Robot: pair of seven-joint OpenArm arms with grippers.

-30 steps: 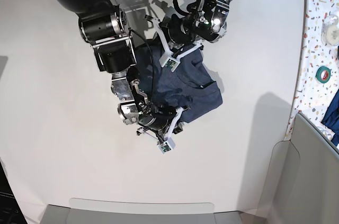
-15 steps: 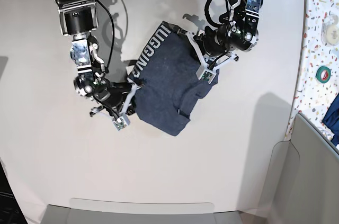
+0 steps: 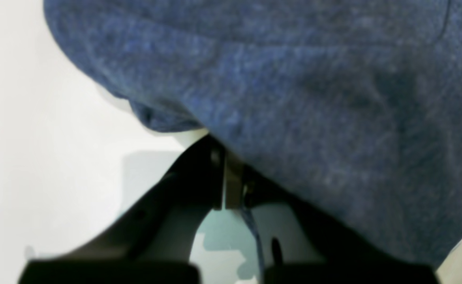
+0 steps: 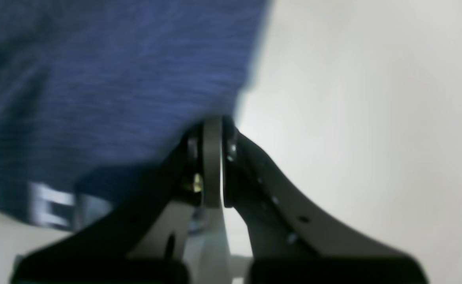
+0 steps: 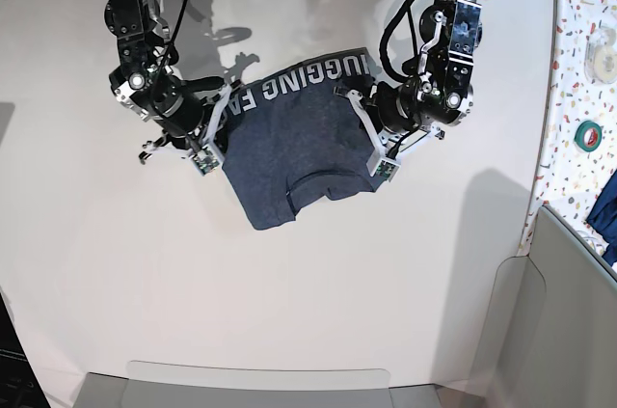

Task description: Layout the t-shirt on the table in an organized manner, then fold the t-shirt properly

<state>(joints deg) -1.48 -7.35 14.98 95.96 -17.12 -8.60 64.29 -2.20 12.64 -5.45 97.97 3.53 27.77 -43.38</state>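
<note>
The left gripper point(image 5: 369, 133) and the right gripper point(image 5: 220, 126) are both clamped on opposite edges of the dark heathered navy-blue t-shirt point(image 5: 304, 143) with white lettering. It hangs stretched between them over the far middle of the plain white table point(image 5: 405, 292). This looks like the layout step; next, lower it flat, keeping tension even.

At the far right runs a narrow white surface speckled with colourful flecks point(image 5: 569, 128). On it lies a green roll of tape point(image 5: 589, 135), and farther back a pale, whitish roll point(image 5: 603, 51). Near the right edge, something dark blue point(image 5: 604, 210) shows behind a grey panel point(image 5: 569, 321).
</note>
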